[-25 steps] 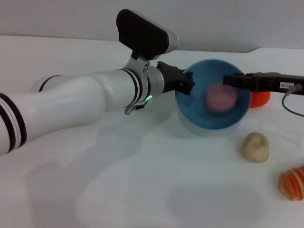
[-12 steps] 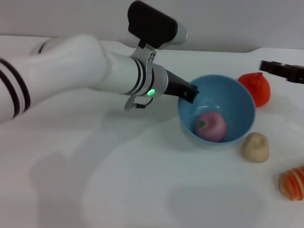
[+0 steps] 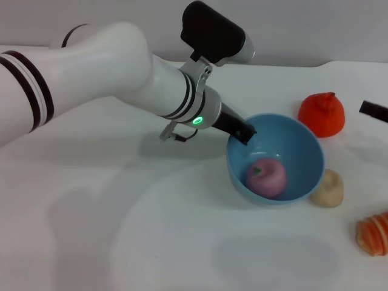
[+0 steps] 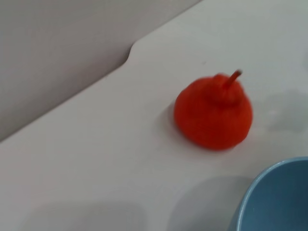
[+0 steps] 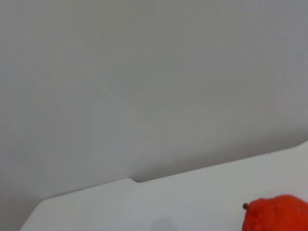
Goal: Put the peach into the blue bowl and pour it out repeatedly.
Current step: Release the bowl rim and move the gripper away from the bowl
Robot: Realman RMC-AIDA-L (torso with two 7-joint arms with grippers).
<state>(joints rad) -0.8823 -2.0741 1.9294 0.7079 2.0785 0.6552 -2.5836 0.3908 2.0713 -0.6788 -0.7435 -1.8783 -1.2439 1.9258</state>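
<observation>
I've got the left tool [image 3: 244, 131] clamped on the far-left rim of the blue bowl [image 3: 303, 148], which is held up just above the desk [image 3: 121, 242] toward its right side. The peach [image 3: 267, 177] lies inside, on the bowl's bottom. A beige lump [image 3: 328, 188] touches the bowl's right flank, an orange-red fruit [image 3: 322, 114] sits just behind toward the far right corner, and a striped orange piece [image 3: 373, 233] rests near the right edge. The right tool [image 3: 374, 111] pokes in at the right edge; I cannot tell its state
</observation>
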